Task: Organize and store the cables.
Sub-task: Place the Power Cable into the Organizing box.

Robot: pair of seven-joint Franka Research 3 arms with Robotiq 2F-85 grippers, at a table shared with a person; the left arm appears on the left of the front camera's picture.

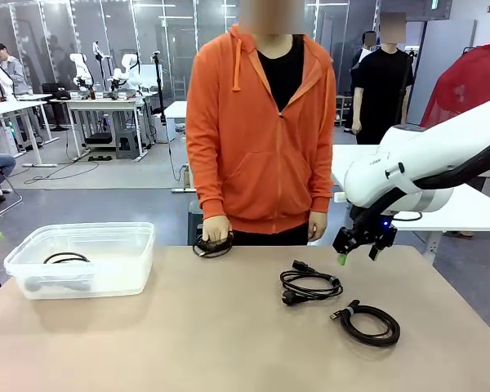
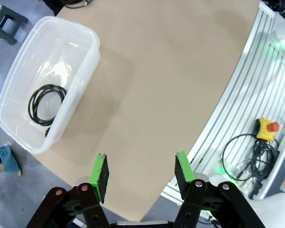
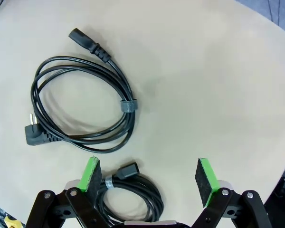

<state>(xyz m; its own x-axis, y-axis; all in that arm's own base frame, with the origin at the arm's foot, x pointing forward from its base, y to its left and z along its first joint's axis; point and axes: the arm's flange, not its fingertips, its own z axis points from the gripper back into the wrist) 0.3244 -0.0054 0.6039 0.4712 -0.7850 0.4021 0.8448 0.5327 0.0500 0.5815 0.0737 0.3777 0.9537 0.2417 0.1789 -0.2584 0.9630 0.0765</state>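
Honestly, nothing legible here. There's a tiny dark marking on the white right arm (image 1: 392, 171), middle right of the front view, but it's way too small to make out.

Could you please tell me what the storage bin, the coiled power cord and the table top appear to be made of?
The bin looks like translucent, slightly frosted plastic: a coiled cable shows through its wall. The power cord seems sheathed in matte black rubber or PVC, with moulded plugs. The table top looks like smooth beige laminate with a soft sheen. Its core is hidden.
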